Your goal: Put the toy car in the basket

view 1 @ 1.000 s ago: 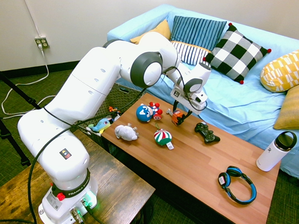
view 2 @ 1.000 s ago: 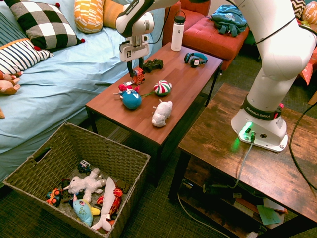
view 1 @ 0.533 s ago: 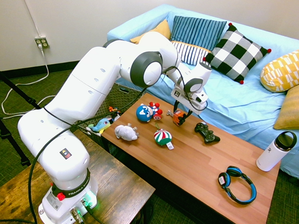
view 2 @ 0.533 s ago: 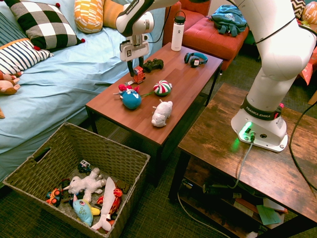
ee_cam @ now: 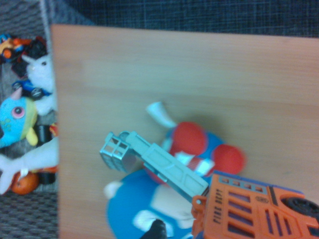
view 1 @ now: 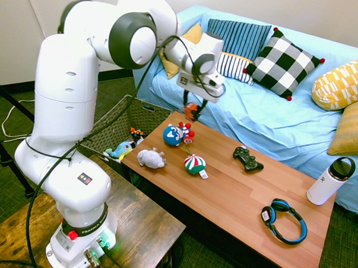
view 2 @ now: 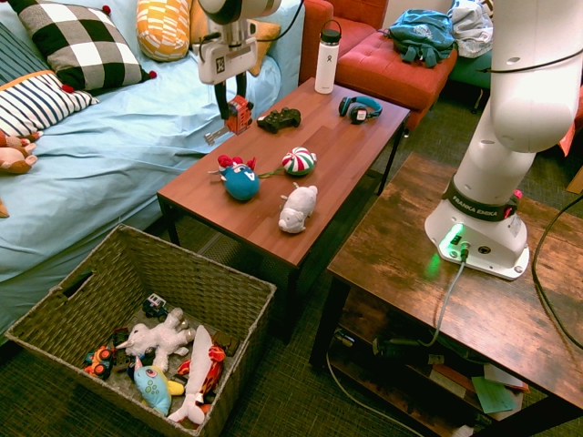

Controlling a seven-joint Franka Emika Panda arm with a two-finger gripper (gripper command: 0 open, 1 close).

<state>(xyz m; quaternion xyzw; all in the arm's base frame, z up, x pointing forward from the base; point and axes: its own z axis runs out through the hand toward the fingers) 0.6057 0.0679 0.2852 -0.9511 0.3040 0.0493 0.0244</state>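
Observation:
My gripper (view 1: 191, 108) (view 2: 233, 106) is shut on the toy car (view 1: 191, 112) (view 2: 240, 115), an orange-red boxy vehicle with a whitish-grey ladder sticking out. I hold it in the air above the wooden table's (view 1: 241, 196) (view 2: 342, 146) edge on the sofa side. In the wrist view the toy car (ee_cam: 254, 211) fills the lower right, with the blue-and-red ball toy (ee_cam: 164, 204) below it on the table. The woven basket (view 1: 121, 116) (view 2: 196, 273) stands on the floor beyond the table's end, holding several toys. The arm hides part of it in the first exterior view.
On the table lie the blue-and-red ball toy (view 1: 174, 134) (view 2: 240, 179), a striped ball (view 1: 195, 164) (view 2: 298, 161), a white plush (view 1: 151, 158) (view 2: 297, 208), a black controller (view 1: 247, 158) (view 2: 281, 118), headphones (view 1: 284, 220) and a bottle (view 1: 331, 180). A blue sofa (view 1: 286, 121) runs behind.
The gripper has lifted the toy car off the table and carried it up and toward the sofa and the basket end. The arm's upper joints have swung upright.

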